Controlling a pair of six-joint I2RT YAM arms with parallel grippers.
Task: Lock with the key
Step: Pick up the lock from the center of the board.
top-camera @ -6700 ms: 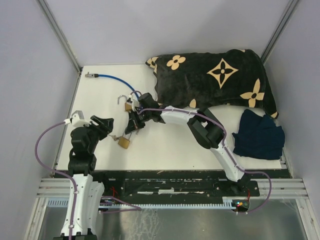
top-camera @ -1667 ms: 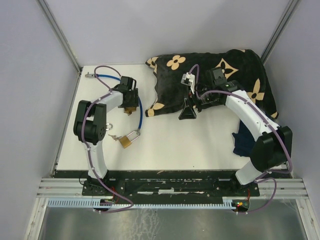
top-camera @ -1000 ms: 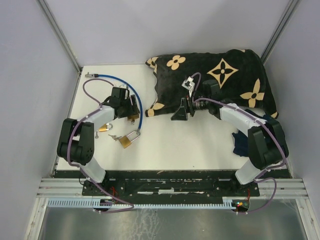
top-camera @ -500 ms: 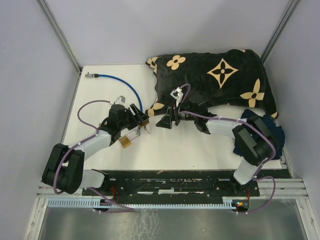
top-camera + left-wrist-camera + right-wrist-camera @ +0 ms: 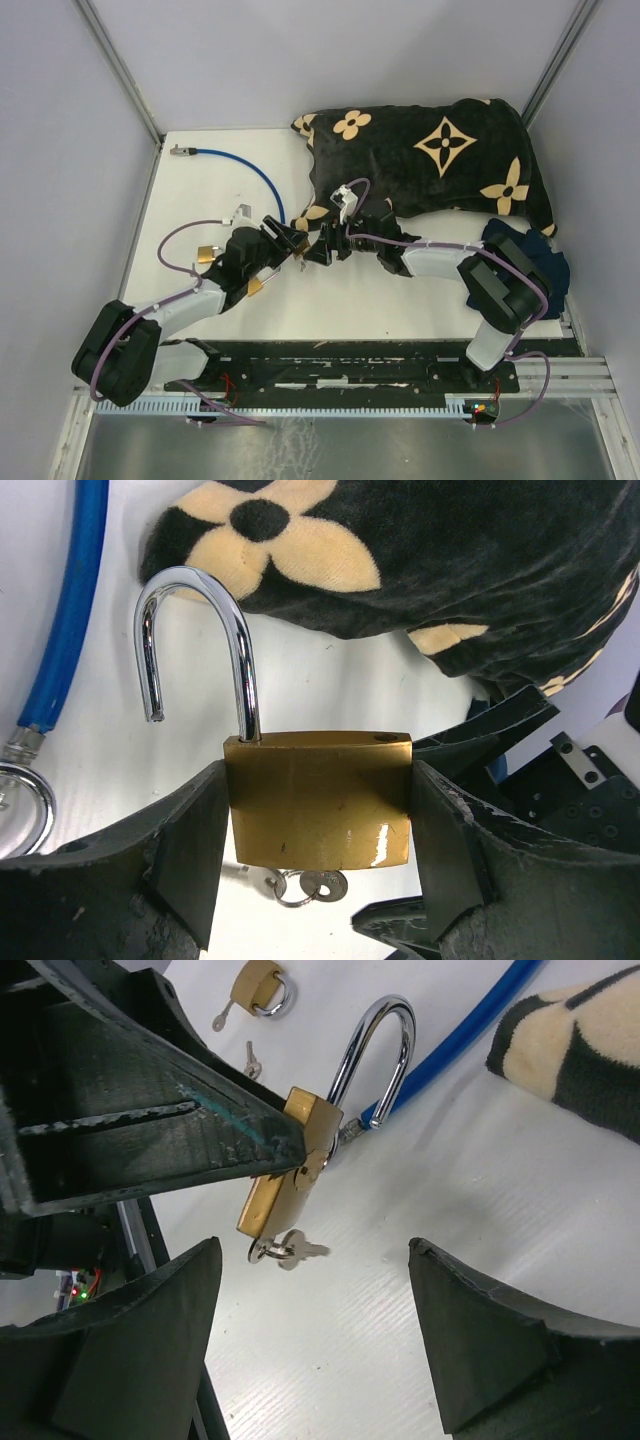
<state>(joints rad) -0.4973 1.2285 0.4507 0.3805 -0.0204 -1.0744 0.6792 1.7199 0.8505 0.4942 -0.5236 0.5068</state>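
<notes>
Padlock (image 5: pixel 318 800): it is held low over the worktop (image 5: pixel 330 300), about midway across. Its brass body is clamped side to side between your left fingers (image 5: pixel 195 860). It is clear of the surface. The key (image 5: pixel 300 1250) sits in the end of the body opposite the shackle, with a small ring beside it. Your right fingers (image 5: pixel 130 1360) are spread wide with nothing between them, just right of the lock and facing the key.

The lock looks solid, rigid and heavy for its size, and its smooth faces may slip in a light grip. The side hold looks sound. The key looks thin and light, so take it across the flats of its bow to turn it without it twisting out.

Past the body, the shackle (image 5: pixel 243 680) stands open, one leg seated and the free end clear. Press it home on its crown.

A second padlock (image 5: pixel 205 253) lies to the left. Farther off runs a blue cable (image 5: pixel 250 175), and a black flowered blanket (image 5: pixel 430 150) lies at the far right.
</notes>
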